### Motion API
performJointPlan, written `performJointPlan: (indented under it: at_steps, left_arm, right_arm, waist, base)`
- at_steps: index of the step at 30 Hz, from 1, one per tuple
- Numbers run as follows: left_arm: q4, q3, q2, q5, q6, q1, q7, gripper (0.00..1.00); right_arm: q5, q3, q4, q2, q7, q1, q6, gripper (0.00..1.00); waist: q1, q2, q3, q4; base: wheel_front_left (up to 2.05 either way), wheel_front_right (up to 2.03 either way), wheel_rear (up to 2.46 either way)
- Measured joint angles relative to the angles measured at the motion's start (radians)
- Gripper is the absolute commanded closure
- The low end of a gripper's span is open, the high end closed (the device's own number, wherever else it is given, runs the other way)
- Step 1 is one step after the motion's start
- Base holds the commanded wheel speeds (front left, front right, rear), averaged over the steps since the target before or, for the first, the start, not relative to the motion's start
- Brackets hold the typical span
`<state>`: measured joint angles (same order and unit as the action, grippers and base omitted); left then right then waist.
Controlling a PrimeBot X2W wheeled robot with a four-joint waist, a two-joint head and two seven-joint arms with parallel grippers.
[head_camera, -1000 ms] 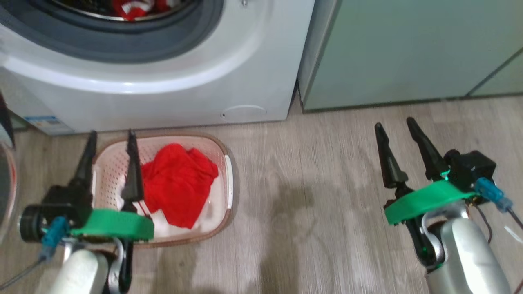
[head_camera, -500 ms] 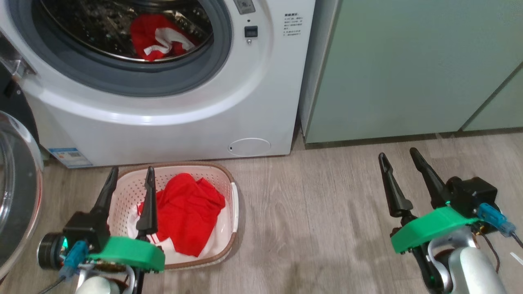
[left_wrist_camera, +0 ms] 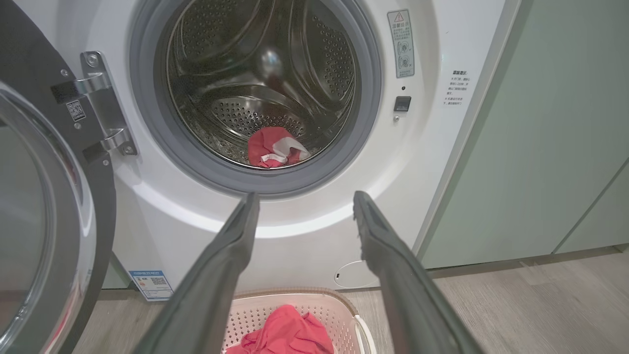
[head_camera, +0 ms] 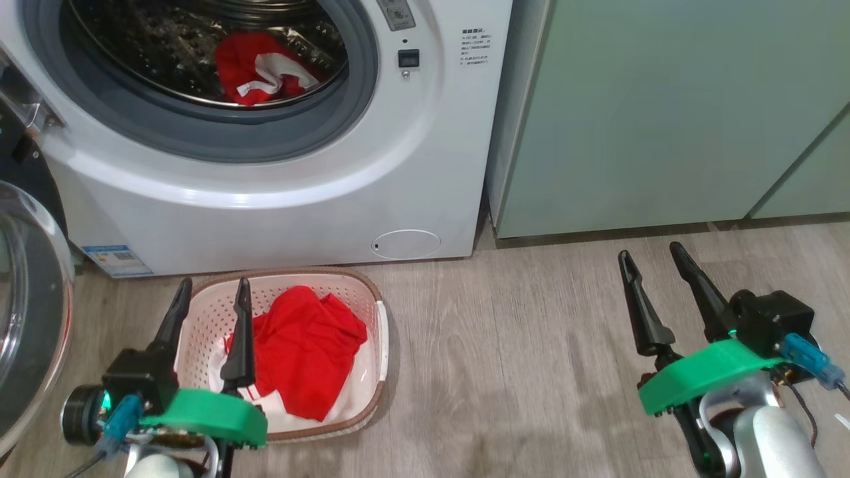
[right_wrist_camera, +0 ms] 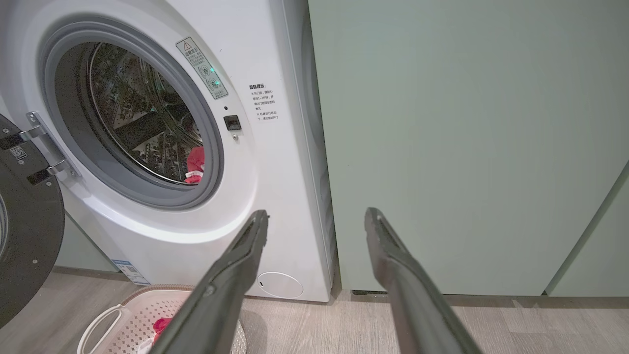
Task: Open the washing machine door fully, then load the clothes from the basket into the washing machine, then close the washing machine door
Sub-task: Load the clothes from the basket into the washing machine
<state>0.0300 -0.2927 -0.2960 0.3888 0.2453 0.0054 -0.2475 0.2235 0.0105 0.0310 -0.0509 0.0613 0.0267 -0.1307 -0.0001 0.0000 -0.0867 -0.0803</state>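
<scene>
On the wood-look floor [head_camera: 531, 372], just in front of the washing machine [head_camera: 425, 153], sits the basket [head_camera: 380, 332], apparently placed so that a lift into the drum is short. Red clothes [head_camera: 305, 345] lie crumpled in it. Another red garment [head_camera: 255, 63] with white trim rests at the bottom of the steel drum, so loading looks partly done. The washing machine door [left_wrist_camera: 54, 231] stands swung wide on its hinge [left_wrist_camera: 100, 105] to the left, clear of the opening.

The left gripper [head_camera: 212, 285] hovers over the basket's left side, fingers spread with nothing between them, probably poised for the fabric there. The right gripper [head_camera: 649, 253], likewise spread and empty, is over bare floor before the pale green cabinets [head_camera: 664, 113], well apart from the work.

Beside the opening, a grey sticker [left_wrist_camera: 404, 44] bears a warning triangle. The small printed lines [left_wrist_camera: 457, 88] next to it are too fine to read. A blue label [head_camera: 116, 260] with a QR code sits at the machine's lower left corner. No brand name is legible.
</scene>
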Motion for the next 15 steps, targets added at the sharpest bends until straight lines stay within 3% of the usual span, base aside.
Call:
performJointPlan:
  at_steps: [15]
  left_arm:
    - [0.006,-0.001,-0.001,0.0,0.014,-0.001,0.0,0.0]
  right_arm:
    - [-0.001,-0.002,-0.01,0.0,0.0,0.0,0.0,0.0]
  waist:
    - [0.0,0.0,-0.019,0.005]
  base:
    - [0.0,0.0,0.0]
